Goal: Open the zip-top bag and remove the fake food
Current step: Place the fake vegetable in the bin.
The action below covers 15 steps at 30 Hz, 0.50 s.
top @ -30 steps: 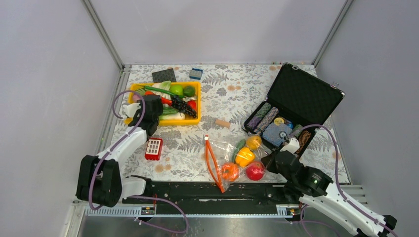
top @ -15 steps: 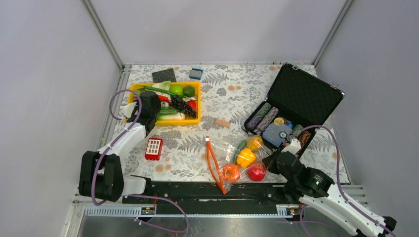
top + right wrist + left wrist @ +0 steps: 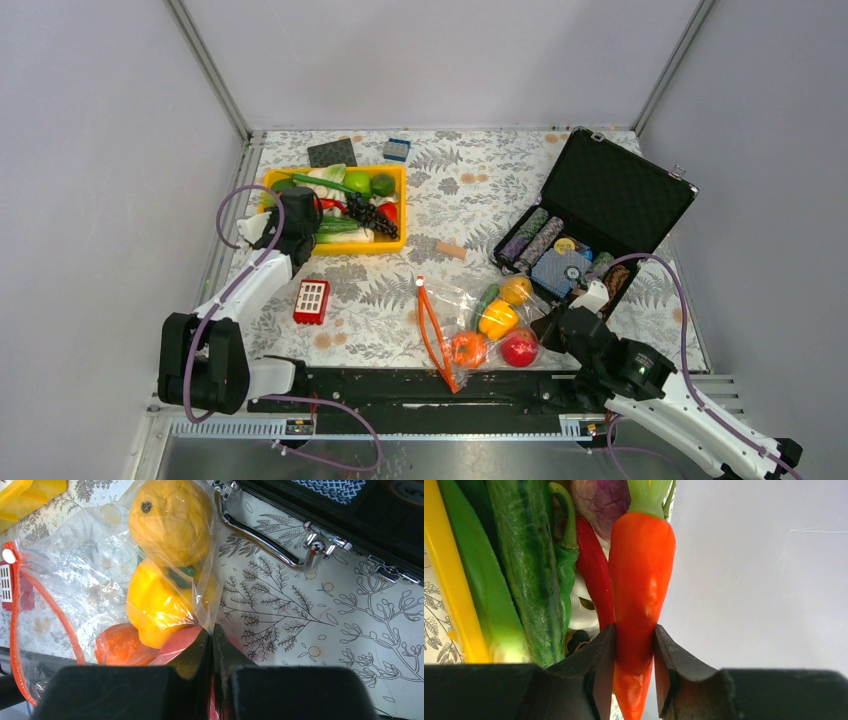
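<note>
- My left end effector [image 3: 634,645] pinches the carrot [image 3: 641,580] near its narrow tip. It is over the left end of the yellow tray [image 3: 449,580], far left on the desk [image 3: 470,200]. I judge the glossy taper could slide out.
- My right end effector [image 3: 212,645] is pressed together on the right edge of the zip-top bag [image 3: 85,580]. It grips only thin film, so a pull might slip or spill pieces toward the desk's near edge.
- The bag lies near centre, with its zip strip [image 3: 421,296] on the left, well apart from my left end effector. The round fruit [image 3: 170,520], yellow pepper [image 3: 155,605] and pumpkin [image 3: 117,645] sit inside, just left of my right end effector.
</note>
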Available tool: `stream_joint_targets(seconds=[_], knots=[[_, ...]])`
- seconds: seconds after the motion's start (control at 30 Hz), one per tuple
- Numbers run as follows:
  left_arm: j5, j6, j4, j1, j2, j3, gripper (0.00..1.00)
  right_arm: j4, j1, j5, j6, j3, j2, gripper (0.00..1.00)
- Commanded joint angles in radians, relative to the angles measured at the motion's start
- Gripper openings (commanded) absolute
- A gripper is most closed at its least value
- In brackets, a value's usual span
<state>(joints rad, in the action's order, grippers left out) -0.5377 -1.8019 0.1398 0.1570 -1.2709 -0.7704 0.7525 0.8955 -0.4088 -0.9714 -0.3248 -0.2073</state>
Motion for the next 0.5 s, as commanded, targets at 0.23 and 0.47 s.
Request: stream_joint_targets(seconds=[0.23, 0.47], knots=[[-0.015, -0.082, -0.023, -0.01, -0.002, 0.032, 0.31, 0.0, -0.003, -0.029, 0.011, -0.031, 0.006, 0.0], [-0.068, -0.052, 0.041, -0.014, 0.016, 0.027, 0.32, -0.002, -0.003, -0.022, 0.019, -0.036, -0.005, 0.0]])
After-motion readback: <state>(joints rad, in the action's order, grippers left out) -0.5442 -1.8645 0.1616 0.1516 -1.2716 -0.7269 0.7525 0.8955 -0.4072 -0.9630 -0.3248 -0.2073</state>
